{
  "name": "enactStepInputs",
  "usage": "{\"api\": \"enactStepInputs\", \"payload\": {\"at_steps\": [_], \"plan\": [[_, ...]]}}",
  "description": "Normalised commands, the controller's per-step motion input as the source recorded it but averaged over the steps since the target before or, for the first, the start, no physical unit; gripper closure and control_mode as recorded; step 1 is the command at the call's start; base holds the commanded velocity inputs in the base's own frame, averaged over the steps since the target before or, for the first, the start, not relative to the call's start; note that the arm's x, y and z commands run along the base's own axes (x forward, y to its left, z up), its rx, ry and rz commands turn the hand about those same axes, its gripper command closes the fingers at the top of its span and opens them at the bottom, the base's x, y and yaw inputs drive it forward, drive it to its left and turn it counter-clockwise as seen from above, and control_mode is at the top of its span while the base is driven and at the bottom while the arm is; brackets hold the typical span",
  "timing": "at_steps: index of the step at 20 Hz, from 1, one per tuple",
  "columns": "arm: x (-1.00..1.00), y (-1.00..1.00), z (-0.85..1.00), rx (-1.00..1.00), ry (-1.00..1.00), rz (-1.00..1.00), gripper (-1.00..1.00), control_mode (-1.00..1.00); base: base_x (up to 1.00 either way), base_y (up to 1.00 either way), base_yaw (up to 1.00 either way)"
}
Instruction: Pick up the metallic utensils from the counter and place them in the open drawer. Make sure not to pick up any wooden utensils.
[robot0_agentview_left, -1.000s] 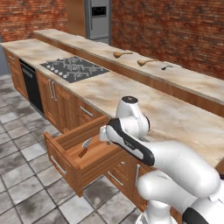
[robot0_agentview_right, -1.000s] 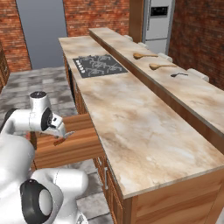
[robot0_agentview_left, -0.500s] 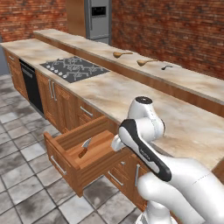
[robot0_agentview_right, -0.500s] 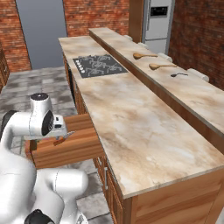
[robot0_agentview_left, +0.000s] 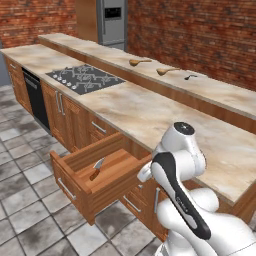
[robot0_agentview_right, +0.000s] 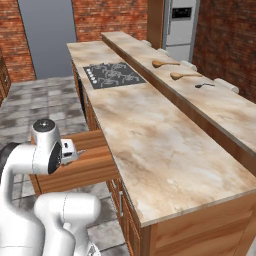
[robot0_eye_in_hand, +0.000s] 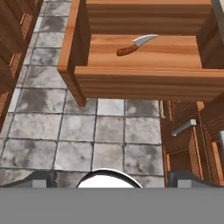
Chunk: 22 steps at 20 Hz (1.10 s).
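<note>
The open drawer (robot0_eye_in_hand: 144, 83) is off to the side of my gripper (robot0_eye_in_hand: 114, 177), whose fingertips (robot0_eye_in_hand: 41, 178) stand wide apart and open with nothing between them. On the drawer's floor lies the knife (robot0_eye_in_hand: 135, 45), with a silver blade and a reddish-brown handle; it is also in the left base view (robot0_agentview_left: 97, 169). The small silver spoon (robot0_agentview_left: 190, 76) (robot0_agentview_right: 204, 85) rests on the counter's raised back ledge. Beside it lie two wooden spoons (robot0_agentview_left: 139, 62) (robot0_agentview_left: 167, 71). My arm stands beside the drawer (robot0_agentview_left: 70, 185) (robot0_agentview_right: 85, 167).
The long marbled counter (robot0_agentview_left: 150, 110) carries a black cooktop (robot0_agentview_left: 85, 78) to the left. Brown cabinet doors (robot0_eye_in_hand: 188, 135) flank the drawer over a grey tiled floor (robot0_eye_in_hand: 78, 127). A steel fridge (robot0_agentview_left: 112, 22) stands at the back against the brick wall.
My arm has pulled back from over the drawer. The knife stays where it lay in the drawer. The jaws stay open.
</note>
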Motion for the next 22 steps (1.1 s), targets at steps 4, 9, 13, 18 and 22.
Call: {"api": "enactStepInputs", "payload": {"at_steps": [4,9,13,18,22], "plan": [[0.00,0.00,0.00,0.00,0.00,0.00,-1.00,-1.00,0.00,0.00,0.00],[-0.04,-0.01,0.00,0.00,-0.01,0.00,-1.00,1.00,-0.47,-0.31,-0.06],[0.00,0.00,0.00,0.00,0.00,0.00,-1.00,1.00,-0.85,-0.70,-0.21],[0.00,0.00,0.00,0.00,0.00,0.00,-1.00,1.00,-0.61,-0.75,-0.23],[0.00,0.00,0.00,0.00,0.00,0.00,-1.00,1.00,-0.49,-0.96,-0.18]]}}
